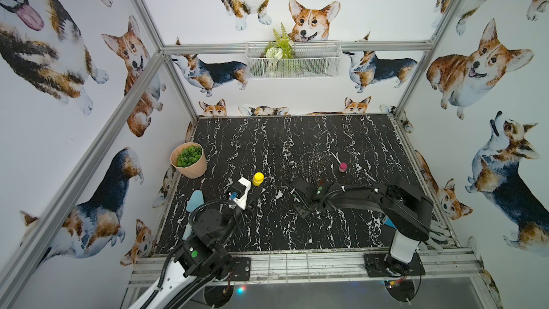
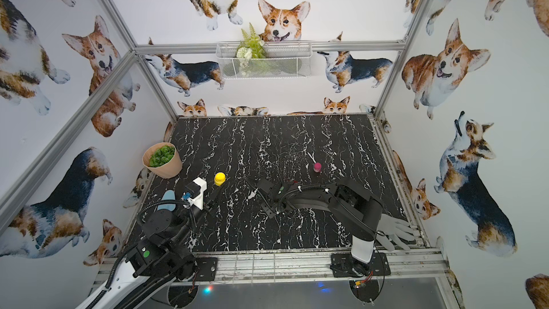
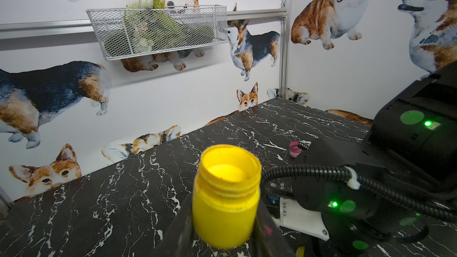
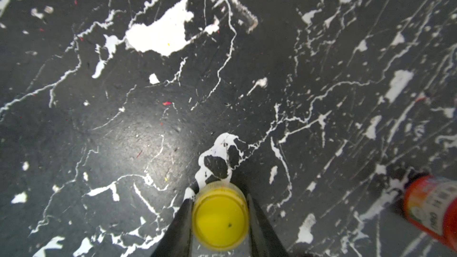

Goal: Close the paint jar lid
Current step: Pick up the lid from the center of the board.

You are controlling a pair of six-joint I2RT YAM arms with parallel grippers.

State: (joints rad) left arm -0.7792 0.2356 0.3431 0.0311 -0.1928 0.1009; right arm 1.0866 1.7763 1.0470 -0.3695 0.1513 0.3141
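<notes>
Paint jar and lid yellow; pink jar to its right; worktop black, white-veined (marble look).

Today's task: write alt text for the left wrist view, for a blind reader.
An open yellow plastic paint jar, lidless, is gripped between black jaws, a black marble-patterned table beneath. A small pink jar stands farther back, partly hidden by the black right arm.

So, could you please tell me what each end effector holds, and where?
Left end effector: open yellow jar, by its body. Right end effector: yellow lid, by its rim.
</notes>
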